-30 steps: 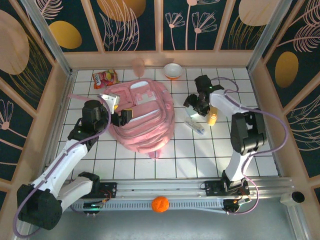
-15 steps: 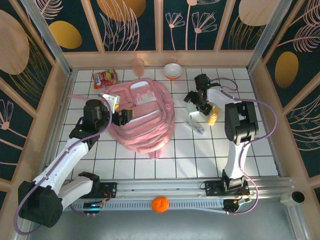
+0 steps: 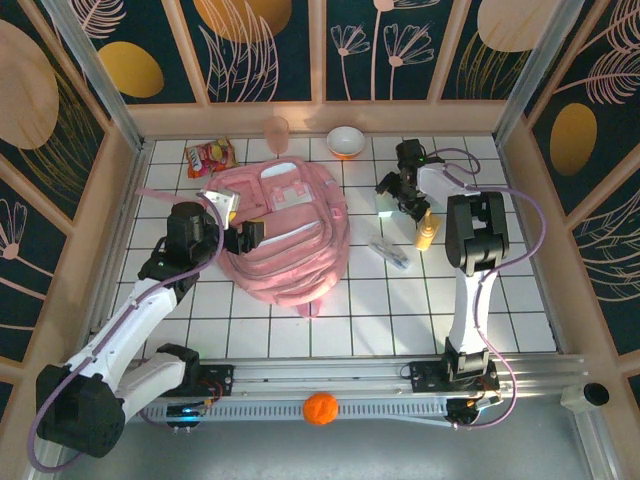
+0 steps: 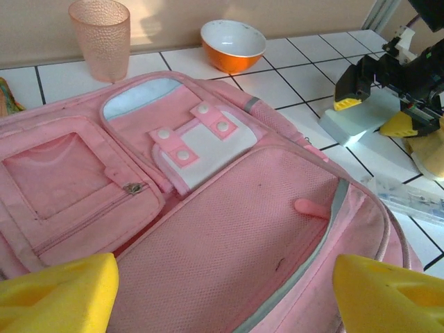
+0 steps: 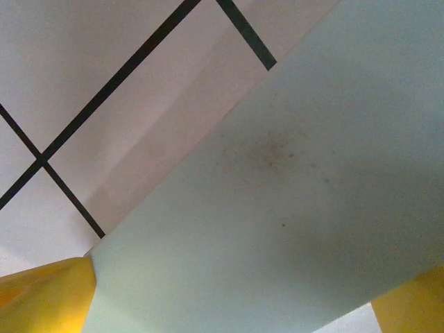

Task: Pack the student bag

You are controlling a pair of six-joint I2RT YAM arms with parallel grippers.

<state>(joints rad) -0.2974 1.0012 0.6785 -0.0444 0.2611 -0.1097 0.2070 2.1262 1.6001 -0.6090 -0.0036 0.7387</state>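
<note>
The student bag (image 3: 290, 240) is a large pink backpack lying flat at mid-table, front pockets up (image 4: 208, 208). My left gripper (image 3: 236, 216) hovers open over its left side. Its yellow fingertips (image 4: 59, 295) stand wide apart above the mesh pocket with nothing between them. My right gripper (image 3: 400, 195) is to the right of the bag, low over a pale green block (image 3: 385, 207). That gripper (image 4: 373, 114) stands open with its yellow tips either side of the block (image 4: 354, 121). The block's flat face (image 5: 291, 208) lies close under the right wrist camera.
A clear packet (image 3: 390, 252) and a small yellow bottle (image 3: 425, 235) lie right of the bag. An orange bowl (image 3: 345, 142), a pink cup (image 3: 277, 132) and a snack packet (image 3: 211, 156) sit along the back. An orange ball (image 3: 320, 408) rests on the front rail.
My right gripper has shifted a little toward the back of the table and its jaws have spread wider around the pale block. The left gripper has barely moved.
</note>
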